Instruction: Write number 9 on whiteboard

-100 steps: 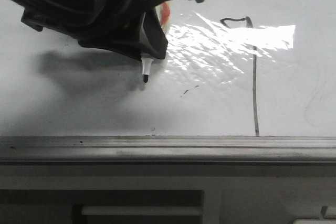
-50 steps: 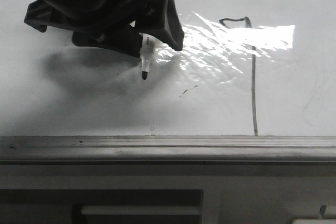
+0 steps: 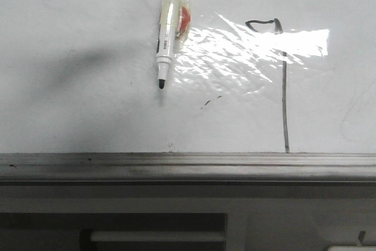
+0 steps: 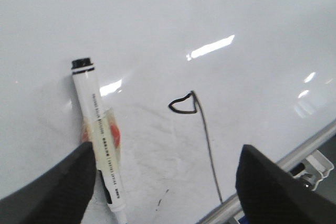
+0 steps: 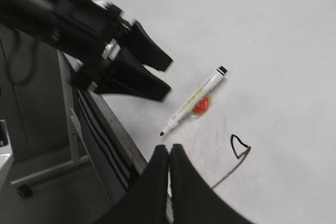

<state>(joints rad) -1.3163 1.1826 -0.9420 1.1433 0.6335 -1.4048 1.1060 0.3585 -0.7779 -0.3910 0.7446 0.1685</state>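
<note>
The number 9 (image 3: 285, 98) is a thin black stroke with a small flat loop at its top left, drawn at the right of the whiteboard (image 3: 88, 27). It also shows in the left wrist view (image 4: 205, 135) and the right wrist view (image 5: 239, 148). A white marker (image 3: 166, 39) with tape and a red patch lies uncapped on the board, left of the 9. My left gripper (image 4: 167, 148) is open and empty above the board, with the marker (image 4: 100, 135) by one finger. It is out of the front view. My right gripper (image 5: 168, 148) is shut and empty.
A grey metal rail (image 3: 188, 166) edges the board's near side. A tiny stray black dash (image 3: 211, 101) lies between the marker tip and the 9. Below the rail is a grey frame with a pale handle (image 3: 158, 236). My left arm (image 5: 63, 19) hangs over the board's edge.
My left gripper has let go of the marker and risen out of the front view. The marker now lies alone on the board, where it was held.
</note>
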